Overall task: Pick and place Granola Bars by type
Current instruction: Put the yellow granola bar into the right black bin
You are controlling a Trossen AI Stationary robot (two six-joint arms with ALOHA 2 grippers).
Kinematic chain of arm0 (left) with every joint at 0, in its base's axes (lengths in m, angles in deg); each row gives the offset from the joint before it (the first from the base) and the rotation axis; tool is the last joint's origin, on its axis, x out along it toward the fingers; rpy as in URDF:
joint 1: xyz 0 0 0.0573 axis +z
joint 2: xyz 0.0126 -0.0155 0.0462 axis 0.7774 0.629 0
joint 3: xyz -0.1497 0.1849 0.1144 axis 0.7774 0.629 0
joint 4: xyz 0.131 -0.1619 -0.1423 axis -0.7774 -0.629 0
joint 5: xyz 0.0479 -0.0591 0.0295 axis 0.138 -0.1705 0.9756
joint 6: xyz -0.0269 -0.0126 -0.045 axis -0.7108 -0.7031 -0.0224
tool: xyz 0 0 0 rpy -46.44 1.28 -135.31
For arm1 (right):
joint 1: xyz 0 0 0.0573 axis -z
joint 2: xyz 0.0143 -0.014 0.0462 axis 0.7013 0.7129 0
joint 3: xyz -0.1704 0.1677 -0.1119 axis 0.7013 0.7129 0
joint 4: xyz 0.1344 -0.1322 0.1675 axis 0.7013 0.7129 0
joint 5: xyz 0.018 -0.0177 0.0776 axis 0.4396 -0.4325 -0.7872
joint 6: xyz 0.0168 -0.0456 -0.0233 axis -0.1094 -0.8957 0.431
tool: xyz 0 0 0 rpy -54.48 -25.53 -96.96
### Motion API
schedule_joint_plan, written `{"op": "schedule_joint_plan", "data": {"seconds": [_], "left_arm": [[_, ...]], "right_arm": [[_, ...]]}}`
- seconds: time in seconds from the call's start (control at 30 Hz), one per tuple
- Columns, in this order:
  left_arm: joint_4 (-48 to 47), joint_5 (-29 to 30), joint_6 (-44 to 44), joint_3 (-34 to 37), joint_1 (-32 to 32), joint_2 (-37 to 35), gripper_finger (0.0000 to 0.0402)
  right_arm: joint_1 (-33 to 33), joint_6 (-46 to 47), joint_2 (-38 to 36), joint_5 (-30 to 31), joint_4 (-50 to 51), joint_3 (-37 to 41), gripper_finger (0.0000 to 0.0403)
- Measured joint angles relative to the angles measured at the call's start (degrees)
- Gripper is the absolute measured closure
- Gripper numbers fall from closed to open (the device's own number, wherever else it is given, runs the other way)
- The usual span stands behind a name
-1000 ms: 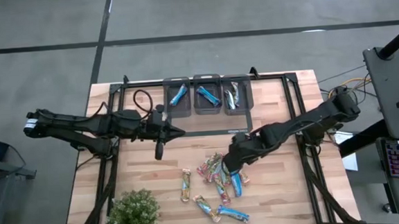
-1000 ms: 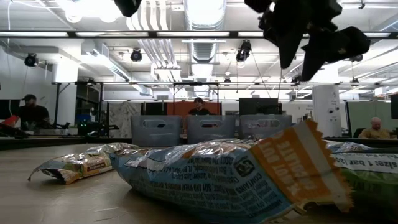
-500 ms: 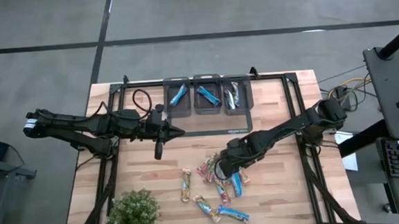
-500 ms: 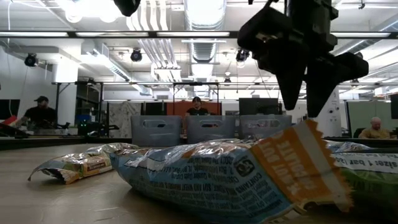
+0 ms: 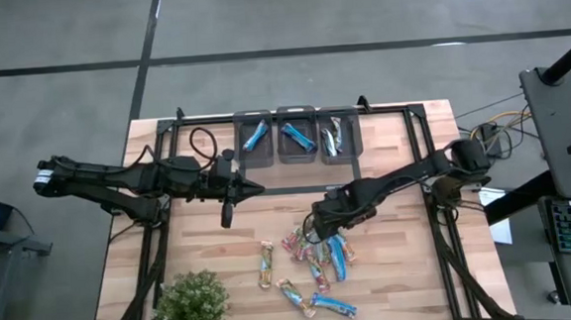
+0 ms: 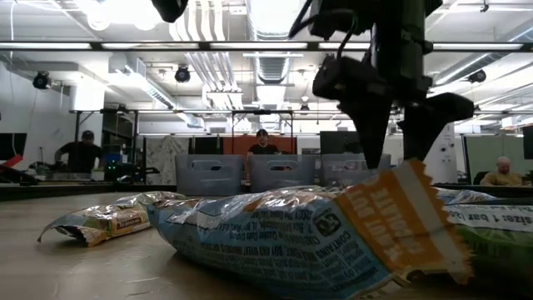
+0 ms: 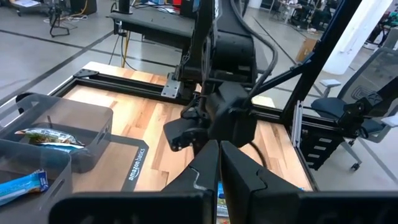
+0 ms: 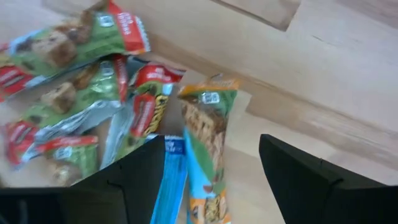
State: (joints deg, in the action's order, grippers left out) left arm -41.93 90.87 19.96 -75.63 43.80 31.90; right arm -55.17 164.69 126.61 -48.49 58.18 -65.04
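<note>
I have the right gripper [image 5: 321, 227] poised over the heap of granola bars [image 5: 312, 263] near the middle of the desk [image 5: 402, 272], its fingers [image 8: 311, 180] spread wide and empty, straddling an orange-and-green bar [image 8: 205, 149] with a blue one just beside it. My left gripper [image 5: 257, 188] waits by the three bins [image 5: 296, 136] at the far edge, fingers pressed together, holding nothing. By my reckoning we are early on: each bin holds only a bar or so, while about ten bars lie loose on the desk, waiting to be sorted.
</note>
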Motion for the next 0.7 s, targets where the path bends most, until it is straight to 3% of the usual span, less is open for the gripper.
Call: {"op": "schedule_joint_plan", "data": {"seconds": [0.7], "left_arm": [[0.00,0.00,-0.04,-0.01,0.00,0.00,0.0402]], "right_arm": [[-0.09,-1.54,4.42,-0.41,-2.69,0.46,0.0157]]}}
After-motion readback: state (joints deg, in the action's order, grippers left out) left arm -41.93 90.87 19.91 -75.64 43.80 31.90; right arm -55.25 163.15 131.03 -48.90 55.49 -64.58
